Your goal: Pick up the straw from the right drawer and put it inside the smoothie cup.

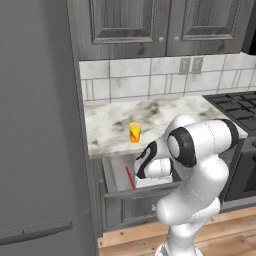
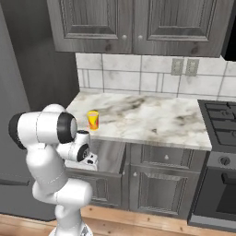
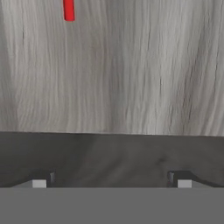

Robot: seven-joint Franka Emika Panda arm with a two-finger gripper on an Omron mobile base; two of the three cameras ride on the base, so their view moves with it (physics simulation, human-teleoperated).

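Closest to my hand camera are the claw's [image 3: 111,183] two dark fingertips [image 3: 39,181], spread as wide as they go with nothing between them. Just past them runs the dark front panel of the left drawer [image 3: 112,153], and beyond that its pale grey floor.

The straw [image 3: 68,10] pokes in at about 11 o'clock in that view — only one red end of it, lying flat on the drawer floor, well apart from either fingertip.

From the left base camera I see more of the straw [image 1: 130,178]: a thin red line lying on the floor of the open drawer [image 1: 116,172], toward its left half, just beside the black-and-white hand at its 9 o'clock. The hand reaches down over the drawer and hides the claw itself from this side.

The smoothie cup [image 1: 135,132] stands upright on the marble table [image 1: 165,117], near the front edge, at about 12 o'clock from the straw. In the right base camera the cup [image 2: 93,120] sits above the pulled-out drawer [image 2: 110,159], with the claw [image 2: 91,160] hanging over the drawer's interior — below the cup and not touching it.
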